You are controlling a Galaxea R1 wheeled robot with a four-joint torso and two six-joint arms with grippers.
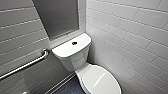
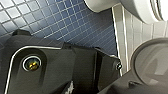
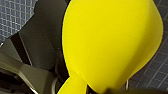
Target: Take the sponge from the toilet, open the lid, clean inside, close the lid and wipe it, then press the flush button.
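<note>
We take the toilet (image 1: 75, 58) as our landmark. It stands in the corner where two walls of pale tiles (image 1: 130, 27) meet. Its boxy tank is toward the corner and its bowl comes out over the dark blue tiled floor (image 1: 70, 88).

The lid (image 1: 106, 75) lies flat and closed over the bowl, in front of the tank, and a bright streak of glare runs across its top. The flush button (image 1: 74, 43) is set into the middle of the tank's flat top. No arm is near it. A dark panel (image 1: 58, 16) fills the wall directly above the tank. To the left of the toilet, a metal grab bar (image 1: 27, 63) slants along the wall at about tank height.

The sponge (image 3: 110, 42) is off the toilet. In the right wrist view it is large and bright yellow, raised above the blue floor tiles. The fingers of the right gripper (image 3: 100, 88) are closed on its narrow end.

In the left wrist view, blue floor tiles lie beyond the robot's dark plate and meet a strip of white wall tiles. A rounded white ceramic form (image 2: 140, 8) beside them looks like part of the toilet. We cannot tell whether the left gripper is open or closed.
</note>
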